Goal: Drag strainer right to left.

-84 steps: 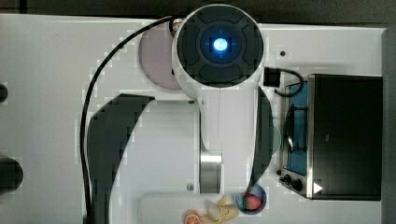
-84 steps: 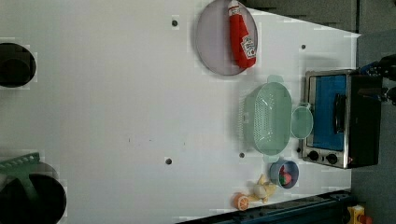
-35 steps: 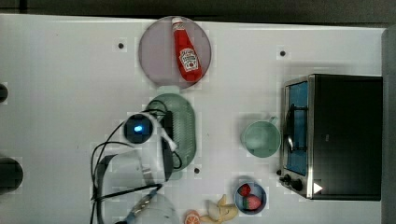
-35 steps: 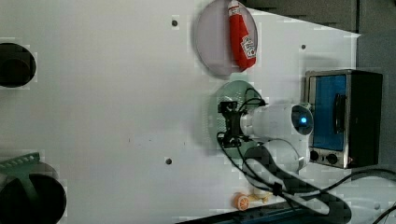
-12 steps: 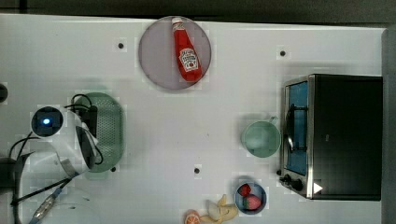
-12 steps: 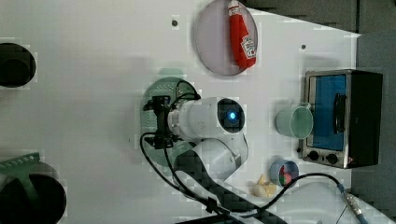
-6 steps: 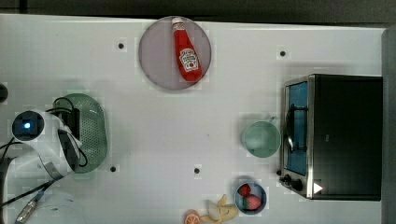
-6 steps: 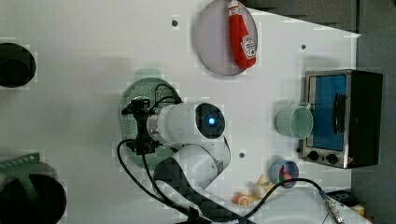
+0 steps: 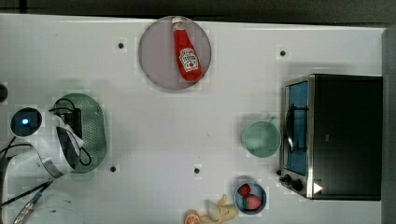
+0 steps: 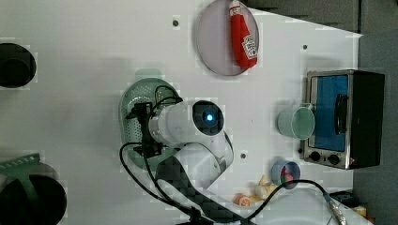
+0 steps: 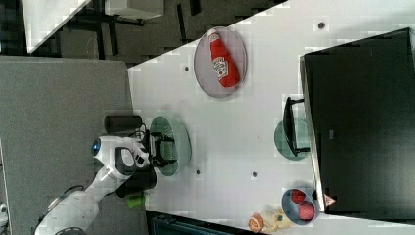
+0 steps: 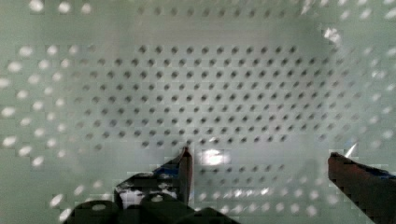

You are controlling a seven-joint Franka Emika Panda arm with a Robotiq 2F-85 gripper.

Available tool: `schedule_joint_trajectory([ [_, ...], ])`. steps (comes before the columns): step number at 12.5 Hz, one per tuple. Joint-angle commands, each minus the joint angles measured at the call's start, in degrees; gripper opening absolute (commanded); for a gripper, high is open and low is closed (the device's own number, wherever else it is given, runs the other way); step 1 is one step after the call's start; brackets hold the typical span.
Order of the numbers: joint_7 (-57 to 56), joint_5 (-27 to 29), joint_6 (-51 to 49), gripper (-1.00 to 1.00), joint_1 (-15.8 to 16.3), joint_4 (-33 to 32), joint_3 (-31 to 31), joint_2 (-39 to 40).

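In the top view the strainer [image 9: 91, 133] sits near the table's [image 9: 154, 135] left edge, with little bare surface beyond it and wide open white surface to its right; the plate [image 9: 156, 56] with the ketchup bottle [image 9: 187, 51], the green cup [image 9: 260, 138] and the toaster oven [image 9: 334, 135] lie well apart. In the left view the arm covers the strainer's right side. In the wrist view the gripper [image 12: 261, 163] hangs spread wide over the perforated floor, pinching nothing.
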Motion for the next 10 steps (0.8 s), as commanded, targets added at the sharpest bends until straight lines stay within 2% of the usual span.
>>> schedule_joint_trajectory([
  [1,-14.59,-0.60,-6.07,1.00,-1.60,0.44,-3.91,-12.07],
  [7,-37.52,-2.53,-22.38,1.00,-2.74,0.83,-22.04,-32.47],
  [10,-54.42,-11.20,-32.23,1.00,-3.38,0.85,-31.85,-40.62],
])
